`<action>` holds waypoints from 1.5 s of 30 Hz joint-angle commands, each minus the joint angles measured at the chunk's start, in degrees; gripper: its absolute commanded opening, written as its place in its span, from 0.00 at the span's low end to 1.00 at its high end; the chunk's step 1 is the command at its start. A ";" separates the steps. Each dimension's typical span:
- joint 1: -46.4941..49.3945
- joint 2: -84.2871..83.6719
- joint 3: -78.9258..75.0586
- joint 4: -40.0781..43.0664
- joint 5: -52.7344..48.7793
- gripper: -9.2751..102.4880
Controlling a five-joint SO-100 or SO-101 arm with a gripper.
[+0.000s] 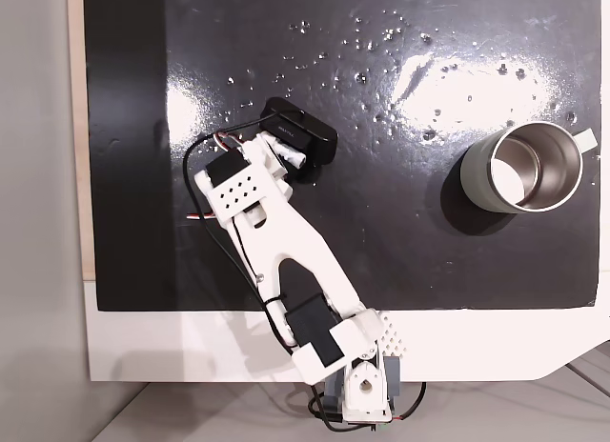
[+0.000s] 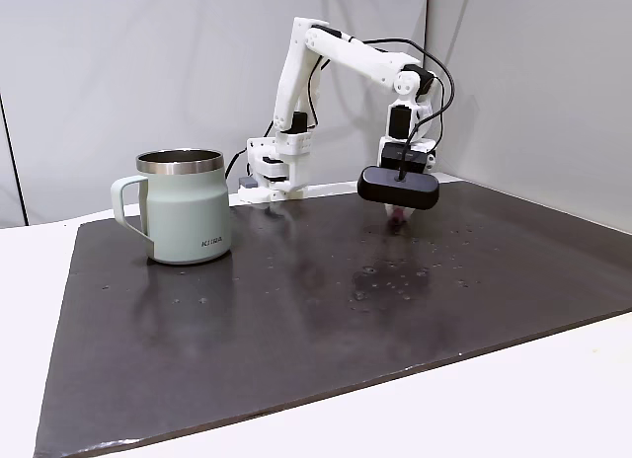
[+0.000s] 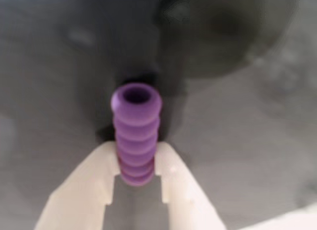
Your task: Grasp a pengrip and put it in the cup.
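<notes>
Two pale fingers (image 3: 74, 190) of the white gripper (image 3: 134, 163) pinch the small purple ribbed rubber pengrip (image 3: 135, 136), standing upright between them.

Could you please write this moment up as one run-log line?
phase: grasp | gripper: shut on pengrip, low over mat | cup: upright, apart from the arm, pengrip not yet in it

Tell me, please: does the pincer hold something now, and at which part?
Yes. The pincer is shut on the purple pengrip, pinching its lower ribbed end; the open end sticks out beyond the fingertips.
</notes>
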 commanded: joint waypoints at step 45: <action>60.91 63.90 -0.79 5.10 -24.52 0.08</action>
